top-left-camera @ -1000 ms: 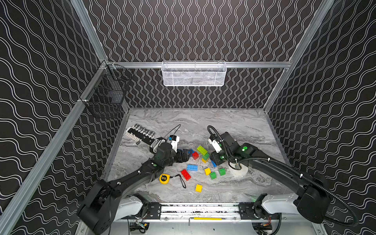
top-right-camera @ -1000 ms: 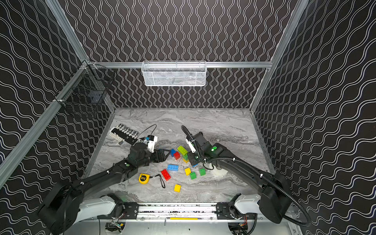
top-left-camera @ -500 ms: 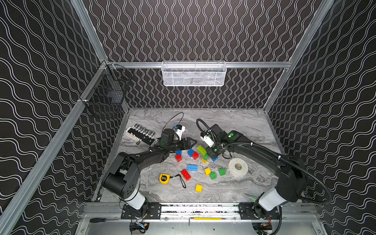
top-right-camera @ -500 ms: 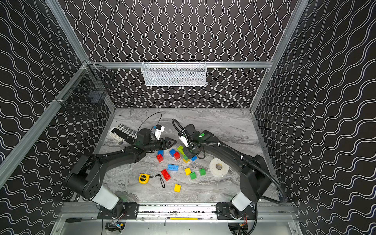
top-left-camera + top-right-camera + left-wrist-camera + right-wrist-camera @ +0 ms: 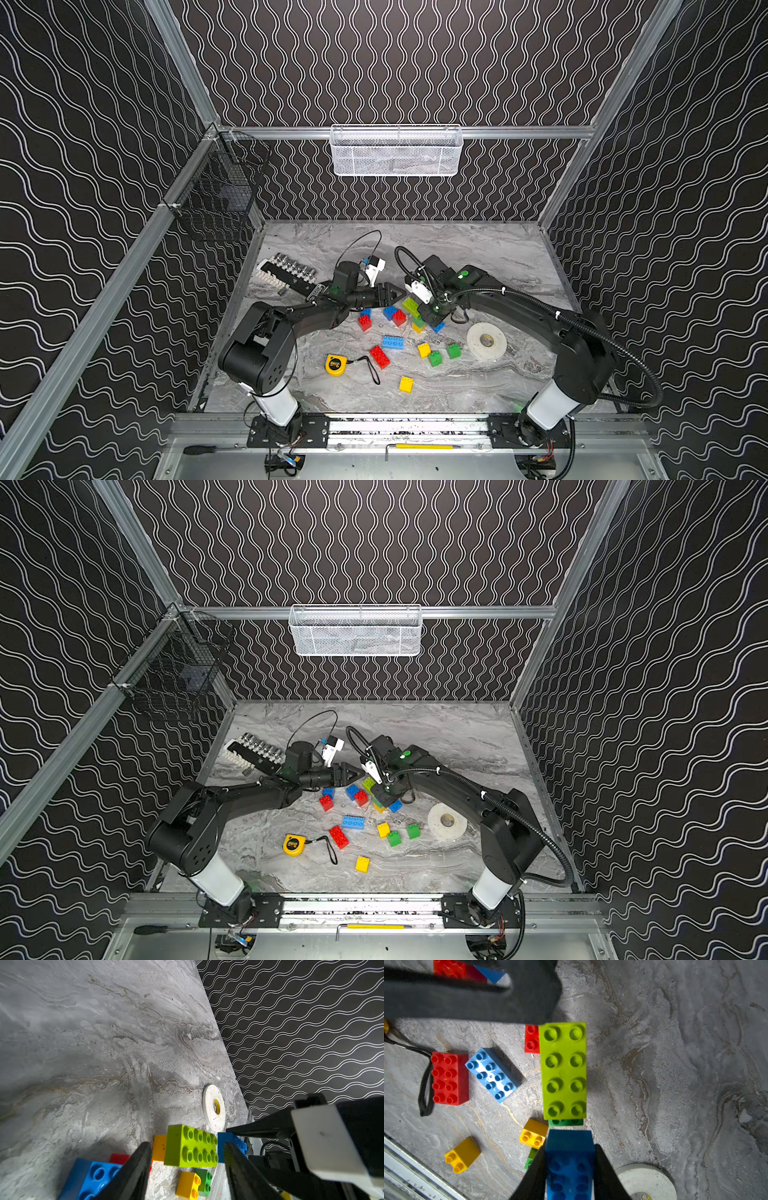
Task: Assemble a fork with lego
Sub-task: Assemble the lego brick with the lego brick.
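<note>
The lego lies scattered mid-table. My right gripper (image 5: 569,1169) is shut on a blue brick (image 5: 569,1153). Just beyond it a long lime brick (image 5: 563,1070) sits raised on a dark green brick (image 5: 565,1122); whether they join the blue one I cannot tell. My left gripper (image 5: 186,1147) is open, its fingertips (image 5: 145,1147) on either side of the lime brick (image 5: 191,1147) without touching it. In both top views the two grippers (image 5: 395,294) (image 5: 384,796) meet over the lime brick (image 5: 410,305). Loose red (image 5: 380,356), blue (image 5: 392,342), yellow (image 5: 406,384) and green (image 5: 435,358) bricks lie nearer the front.
A yellow tape measure (image 5: 335,365) with a black strap lies front left of the bricks. A white tape roll (image 5: 486,341) lies to their right. A socket rail (image 5: 291,272) sits at the back left. A white mesh basket (image 5: 396,151) and a black wire basket (image 5: 216,199) hang on the walls.
My left gripper has swung back and to the right up to the lime brick, and its jaws have narrowed. My right gripper has shifted slightly left, still holding the blue brick.
</note>
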Robot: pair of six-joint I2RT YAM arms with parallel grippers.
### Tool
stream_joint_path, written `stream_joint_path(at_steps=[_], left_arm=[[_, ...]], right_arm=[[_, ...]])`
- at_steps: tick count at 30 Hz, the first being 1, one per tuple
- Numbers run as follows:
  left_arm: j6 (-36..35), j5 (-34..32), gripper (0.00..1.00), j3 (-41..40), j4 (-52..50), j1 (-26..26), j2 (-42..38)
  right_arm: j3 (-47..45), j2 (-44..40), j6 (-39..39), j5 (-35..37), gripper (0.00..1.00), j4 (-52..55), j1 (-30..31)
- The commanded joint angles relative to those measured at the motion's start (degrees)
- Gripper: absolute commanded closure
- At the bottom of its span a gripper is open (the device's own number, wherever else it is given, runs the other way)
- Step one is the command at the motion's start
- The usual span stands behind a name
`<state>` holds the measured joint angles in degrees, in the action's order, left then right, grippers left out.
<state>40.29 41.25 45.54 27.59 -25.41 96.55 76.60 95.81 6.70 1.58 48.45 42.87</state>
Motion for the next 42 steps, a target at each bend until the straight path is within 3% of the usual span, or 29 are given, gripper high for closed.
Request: stream_joint_path(at_steps=[1,30,42], left_arm=[[0.1,1.9,0.43,0.4,2.7,0.0,0.5],[-0.2,4.2,0.51,2.3,2.7,-1.7,3.2],[-0.5,4.4,0.53,2.4,2.4,-1.8,3.3]], right_arm=[[0.7,0.6,0.6,-1.2,0.83,0.5,0.1],[1.7,3.6,1.0,-1.9,0.84,0.7,-0.2],[2.8,6.1,1.1,-3.6,0.91,3.5,-0.9]])
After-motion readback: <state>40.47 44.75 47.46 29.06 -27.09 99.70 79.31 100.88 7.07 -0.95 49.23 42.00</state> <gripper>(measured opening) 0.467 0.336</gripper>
